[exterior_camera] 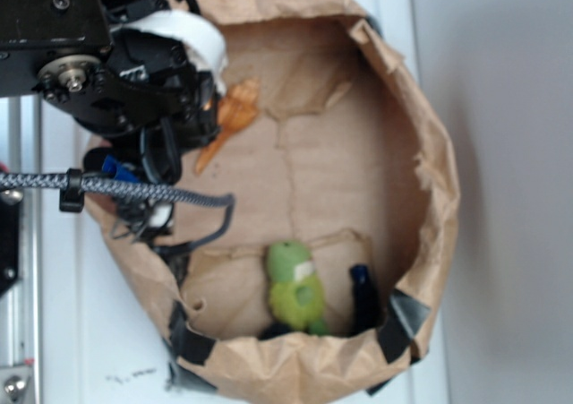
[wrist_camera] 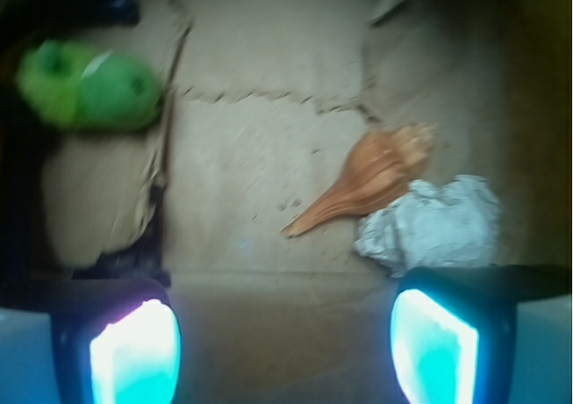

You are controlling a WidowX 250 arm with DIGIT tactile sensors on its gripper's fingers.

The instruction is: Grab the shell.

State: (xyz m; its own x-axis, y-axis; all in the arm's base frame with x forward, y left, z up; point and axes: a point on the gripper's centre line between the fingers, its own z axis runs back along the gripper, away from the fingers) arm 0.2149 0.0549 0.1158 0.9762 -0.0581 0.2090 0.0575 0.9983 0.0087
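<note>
The shell [wrist_camera: 367,180] is orange-tan and glossy and lies on the brown paper floor, its ribbed wide end up right and its long point down left. In the exterior view the shell [exterior_camera: 235,116] lies at the bin's upper left, right beside the black arm [exterior_camera: 134,73], which hides the fingertips there. My gripper [wrist_camera: 285,350] hangs above the floor, open, with nothing between its glowing cyan pads [wrist_camera: 134,355]. The shell lies ahead of the jaws and somewhat right of their middle, clear of both fingers.
A crumpled white paper ball [wrist_camera: 434,225] touches the shell's right side, just ahead of the right finger. A fuzzy green plush [exterior_camera: 295,287] and a dark object [exterior_camera: 363,298] lie at the near wall. Tall brown paper walls [exterior_camera: 439,180] ring the bin.
</note>
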